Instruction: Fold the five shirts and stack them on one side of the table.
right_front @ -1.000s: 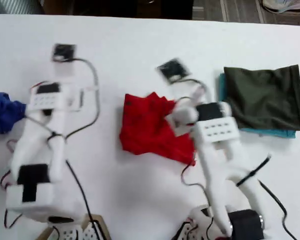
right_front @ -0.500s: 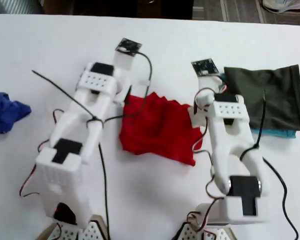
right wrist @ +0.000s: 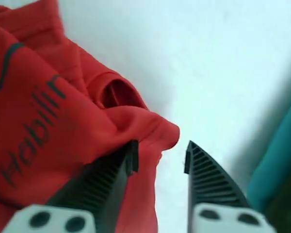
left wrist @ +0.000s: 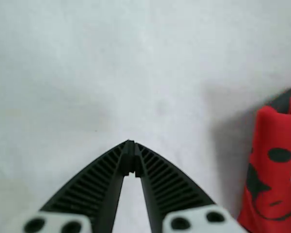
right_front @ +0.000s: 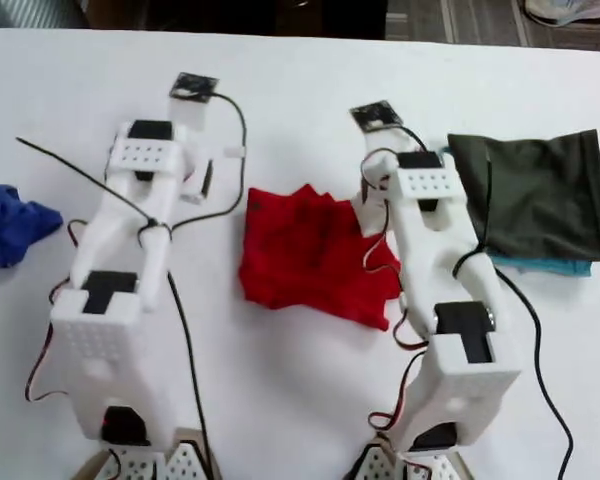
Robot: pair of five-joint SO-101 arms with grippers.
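The red shirt (right_front: 305,255) lay crumpled mid-table between the arms. The right gripper (right wrist: 160,156) was spread at its edge, and the left gripper (left wrist: 130,158) was pressed together over the white table (left wrist: 87,73) beside it.

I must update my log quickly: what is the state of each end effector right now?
Left end effector: closed, holding nothing, above the table.
Right end effector: open, at the red shirt edge, not gripping it.

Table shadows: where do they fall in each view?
Left wrist view: a soft shadow on the table beside the red shirt. Right wrist view: one beside the teal shirt. High view: even light, hardly any shadow.
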